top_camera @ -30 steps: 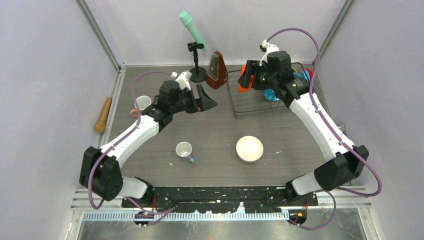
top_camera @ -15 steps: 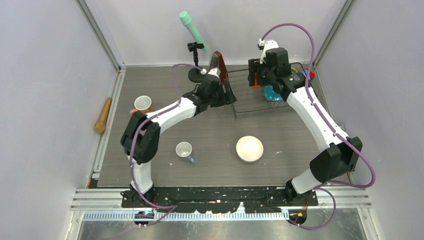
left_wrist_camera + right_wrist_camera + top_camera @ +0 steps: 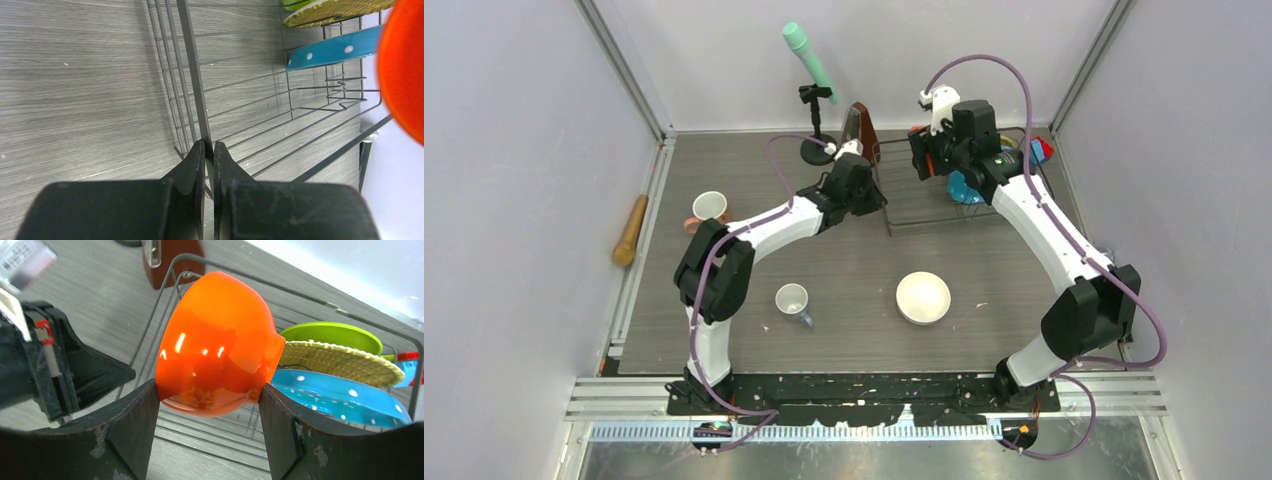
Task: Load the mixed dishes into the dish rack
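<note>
The dish rack (image 3: 932,212) stands at the back right. My left gripper (image 3: 209,147) is shut on the rack's near-left rim wire (image 3: 192,75), seen from above at the left gripper (image 3: 876,196). My right gripper (image 3: 207,387) holds the orange bowl (image 3: 220,340) by its sides, above the rack's left half. Lime-green plate (image 3: 332,335), yellow-rimmed plate (image 3: 340,360) and blue white-dotted plate (image 3: 345,397) stand on edge in the rack. The white bowl (image 3: 923,297), small white cup (image 3: 792,299) and pink mug (image 3: 708,208) sit on the table.
A brown metronome (image 3: 858,125) stands just left of the rack, beside a black stand holding a teal microphone (image 3: 809,55). A wooden rolling pin (image 3: 631,230) lies along the left wall. Grey walls enclose the table on three sides.
My left arm moved down and slightly right to the rack and its gripper shut on the rim wire. My right gripper moved the orange bowl slightly.
</note>
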{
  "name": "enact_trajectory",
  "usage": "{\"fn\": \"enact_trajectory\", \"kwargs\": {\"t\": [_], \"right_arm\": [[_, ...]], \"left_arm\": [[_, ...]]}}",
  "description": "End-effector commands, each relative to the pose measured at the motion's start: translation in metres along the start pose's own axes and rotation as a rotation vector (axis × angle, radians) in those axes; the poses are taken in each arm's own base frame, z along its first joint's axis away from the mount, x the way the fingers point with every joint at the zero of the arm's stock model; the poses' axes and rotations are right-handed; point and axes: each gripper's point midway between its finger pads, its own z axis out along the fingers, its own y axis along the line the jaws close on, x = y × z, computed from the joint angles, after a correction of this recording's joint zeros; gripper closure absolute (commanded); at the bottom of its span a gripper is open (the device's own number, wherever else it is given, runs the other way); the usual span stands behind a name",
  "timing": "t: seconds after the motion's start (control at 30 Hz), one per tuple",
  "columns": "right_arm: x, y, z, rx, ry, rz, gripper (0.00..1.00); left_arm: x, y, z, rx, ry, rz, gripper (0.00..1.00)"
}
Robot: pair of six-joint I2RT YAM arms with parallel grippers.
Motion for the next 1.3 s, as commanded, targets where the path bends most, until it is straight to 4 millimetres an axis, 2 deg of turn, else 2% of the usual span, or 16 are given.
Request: {"fn": "enact_trajectory", "kwargs": {"t": [0.0,0.1,0.3,0.63,0.7,0.83,0.9,1.0,1.07,1.27], "right_arm": [[-0.011,0.016,0.016,-0.099,-0.075,-0.134,1.00],[-0.007,0.027,0.021,-0.169,-0.048,-0.183,1.00],[-0.001,0.047,0.042,-0.256,-0.057,-0.282,1.00],[0.035,0.076,0.074,-0.356,-0.101,-0.655,1.00],[0.037,0.084,0.079,-0.384,-0.128,-0.717,1.00],[0.047,0.100,0.087,-0.408,-0.162,-0.831,1.00],[0.047,0.109,0.089,-0.406,-0.199,-0.863,1.00],[0.059,0.119,0.097,-0.406,-0.178,-0.892,1.00],[0.066,0.123,0.103,-0.406,-0.158,-0.923,1.00],[0.076,0.127,0.120,-0.373,-0.126,-1.034,1.00]], "left_arm": [[-0.013,0.009,-0.028,-0.028,-0.030,0.073,1.00],[-0.012,0.012,-0.039,-0.026,-0.028,0.089,1.00],[-0.006,0.022,-0.064,-0.016,0.005,0.098,1.00],[-0.015,0.059,-0.106,-0.064,0.010,0.126,0.99],[-0.015,0.062,-0.110,-0.065,0.011,0.124,0.92],[-0.020,0.065,-0.121,-0.065,-0.004,0.124,0.73],[-0.023,0.067,-0.128,-0.067,-0.011,0.124,0.63],[-0.030,0.069,-0.141,-0.070,-0.028,0.121,0.50],[-0.034,0.072,-0.150,-0.075,-0.037,0.117,0.47],[-0.044,0.082,-0.186,-0.073,-0.075,0.106,0.47]]}}
